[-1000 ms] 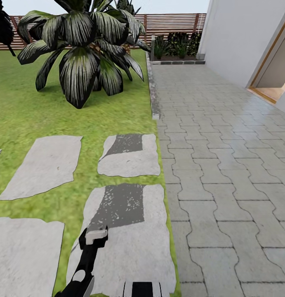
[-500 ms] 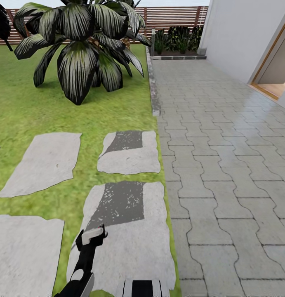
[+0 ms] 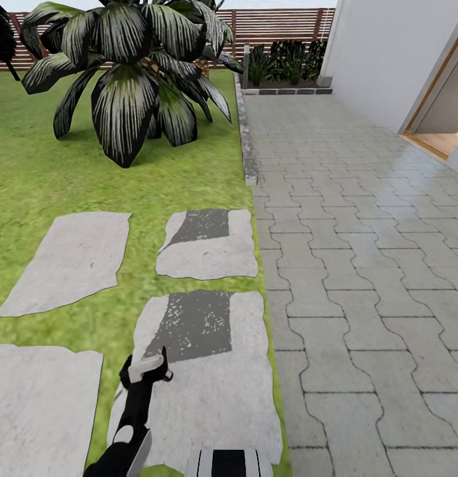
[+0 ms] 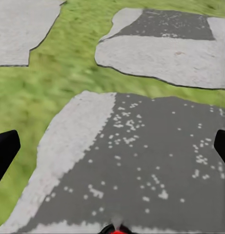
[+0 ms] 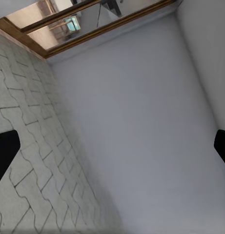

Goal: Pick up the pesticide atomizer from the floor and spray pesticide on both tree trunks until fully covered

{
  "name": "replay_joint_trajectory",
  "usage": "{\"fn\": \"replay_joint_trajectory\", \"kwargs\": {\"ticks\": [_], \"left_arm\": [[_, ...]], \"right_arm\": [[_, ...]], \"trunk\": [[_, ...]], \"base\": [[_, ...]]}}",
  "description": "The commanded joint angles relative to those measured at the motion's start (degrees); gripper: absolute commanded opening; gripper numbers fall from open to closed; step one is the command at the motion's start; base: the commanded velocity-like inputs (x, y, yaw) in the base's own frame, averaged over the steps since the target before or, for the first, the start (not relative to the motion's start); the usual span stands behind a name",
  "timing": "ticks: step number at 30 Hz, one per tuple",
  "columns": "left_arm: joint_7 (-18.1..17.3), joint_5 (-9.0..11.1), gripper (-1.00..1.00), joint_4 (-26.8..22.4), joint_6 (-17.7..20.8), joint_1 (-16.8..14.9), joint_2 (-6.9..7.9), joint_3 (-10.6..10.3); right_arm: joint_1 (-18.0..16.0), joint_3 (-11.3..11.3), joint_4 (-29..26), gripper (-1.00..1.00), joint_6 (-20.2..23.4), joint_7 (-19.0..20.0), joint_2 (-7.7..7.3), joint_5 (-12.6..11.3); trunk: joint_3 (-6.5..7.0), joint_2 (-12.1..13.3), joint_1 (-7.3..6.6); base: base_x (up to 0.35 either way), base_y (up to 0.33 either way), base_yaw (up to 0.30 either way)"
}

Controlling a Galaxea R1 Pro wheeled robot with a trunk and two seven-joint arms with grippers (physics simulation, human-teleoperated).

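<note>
Robot out on the lawn next to the paving.

Head cam: left gripper over a stepping stone. Left wrist: jaws spread around the atomizer, holding it, stone below. Right wrist: fingers apart, empty, facing the house wall. Atomizer's red top shows at the left gripper.

Green lawn; pale grey stepping stones; dark white-striped palm leaves.

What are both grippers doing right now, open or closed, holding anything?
Left gripper: jaws spread around the atomizer, holding it, above a stepping stone.
Right gripper: open, holding nothing, facing a white wall.
</note>
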Motion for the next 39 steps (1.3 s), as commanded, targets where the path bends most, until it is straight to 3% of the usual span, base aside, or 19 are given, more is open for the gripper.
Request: {"fn": "replay_joint_trajectory", "kwargs": {"ticks": [1,4,6,11,39], "left_arm": [[-0.02,-0.13,1.0,-0.13,-0.64,-0.02,-0.07,0.05],[-0.03,-2.33,1.0,-0.26,-1.73,-0.02,-0.3,-0.05],[0.01,-5.63,1.0,-0.32,-2.19,-0.02,-0.45,-0.09],[0.08,-8.17,1.0,-0.3,-2.4,-0.02,-0.58,-0.12],[0.08,-8.61,1.0,-0.7,-2.43,-0.02,-0.66,-0.12]], "right_arm": [[-0.07,0.23,0.06,1.0,-0.25,-0.02,-0.02,-0.37],[-0.07,0.23,0.05,1.0,-0.25,-0.02,-0.02,-0.38],[-0.07,0.23,0.06,1.0,-0.25,-0.02,-0.02,-0.38],[-0.07,0.23,0.06,1.0,-0.25,-0.02,-0.02,-0.38],[-0.07,0.23,0.07,1.0,-0.25,-0.02,-0.02,-0.33]], "trunk": [[-0.04,-0.02,-0.01],[-0.04,-0.02,-0.01],[-0.26,-0.03,0.02],[-0.92,-0.07,0.09],[-7.13,-0.44,0.81]], "base": [[0.0,0.0,0.0],[0.0,0.0,0.0],[0.0,0.0,0.0],[0.0,0.0,0.0],[0.0,0.0,0.0]]}}
